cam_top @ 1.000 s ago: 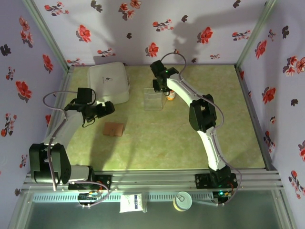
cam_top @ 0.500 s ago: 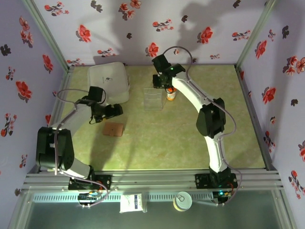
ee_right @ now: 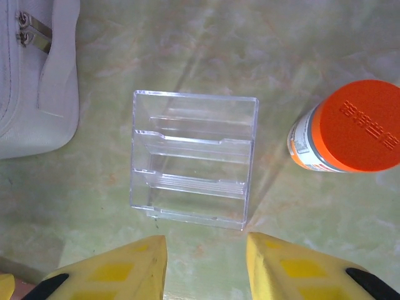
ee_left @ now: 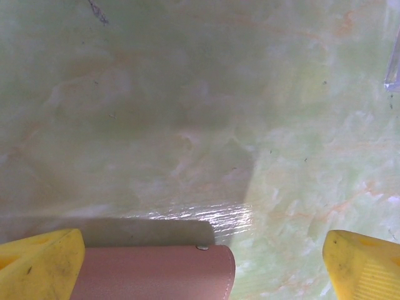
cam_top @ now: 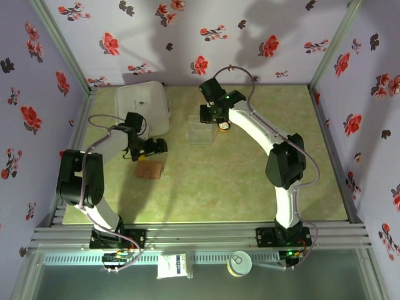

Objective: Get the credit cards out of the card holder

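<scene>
the left tool (cam_top: pixel 156 147) hangs just above the far edge of the card holder (cam_top: pixel 149 169), its jaws spread wide and holding nothing. the card holder lies folded shut, brown side up, on the green surface (cam_top: pixel 250 181), just in front of the white case (cam_top: pixel 142 107). in the left wrist view it sits between the yellow fingers (ee_left: pixel 39 267), close against the one at the left of that view. the right tool (cam_top: pixel 211 115) hovers over the clear box (ee_right: pixel 194 159), jaws narrowly parted and empty, with the orange-capped bottle (ee_right: pixel 347 128) just beside the box.
</scene>
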Controlling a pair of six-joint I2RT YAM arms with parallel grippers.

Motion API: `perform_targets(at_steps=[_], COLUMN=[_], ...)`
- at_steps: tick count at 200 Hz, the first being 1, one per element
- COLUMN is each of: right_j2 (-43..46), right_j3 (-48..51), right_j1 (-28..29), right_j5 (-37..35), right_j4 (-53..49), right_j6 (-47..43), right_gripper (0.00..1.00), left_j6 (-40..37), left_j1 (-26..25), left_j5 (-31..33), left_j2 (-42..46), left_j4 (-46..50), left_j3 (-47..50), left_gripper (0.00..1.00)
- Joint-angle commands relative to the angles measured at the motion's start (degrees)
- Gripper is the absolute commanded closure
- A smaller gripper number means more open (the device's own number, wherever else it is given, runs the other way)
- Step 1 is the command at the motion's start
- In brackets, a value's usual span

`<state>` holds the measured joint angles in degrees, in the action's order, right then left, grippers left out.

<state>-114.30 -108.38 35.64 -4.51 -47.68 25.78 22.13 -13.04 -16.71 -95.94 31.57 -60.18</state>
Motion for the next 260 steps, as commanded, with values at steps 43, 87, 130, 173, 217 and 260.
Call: perform_targets(at_steps=[43, 87, 130, 173, 217, 260], right_j2=[7.1, 8.8, 10.2, 10.9, 12.0, 12.7], right_j3=[4.3, 5.8, 7.0, 7.3, 8.5, 9.3], right_j1=[0.0, 0.0, 0.0, -0.1, 0.0, -0.1], right_j5=[-0.9, -0.1, -0.4, -1.3, -2.0, -3.3], right_j4=[1.4, 1.4, 1.2, 0.4, 0.4, 0.3], right_j6=[0.7, 0.6, -0.1, -0.9, -1.0, -1.5], right_gripper=[0.59, 0.57, 0.56, 0.56, 0.55, 0.55], left_j6=[2.1, 5.2, 10.1, 12.3, 13.7, 13.6], left_j1=[-0.9, -6.7, -14.7, -18.7, -20.0, -20.7], left_j5=[1.0, 4.4, 11.4, 17.3, 19.1, 20.6], left_j2=[5.1, 7.7, 7.3, 2.8, -1.3, -3.1], left_j4=[3.9, 6.8, 10.2, 13.3, 13.0, 13.9], left_j3=[7.1, 9.8, 9.1, 4.3, 2.4, 0.8], left_gripper=[0.00, 0.00, 0.01, 0.02, 0.07, 0.15])
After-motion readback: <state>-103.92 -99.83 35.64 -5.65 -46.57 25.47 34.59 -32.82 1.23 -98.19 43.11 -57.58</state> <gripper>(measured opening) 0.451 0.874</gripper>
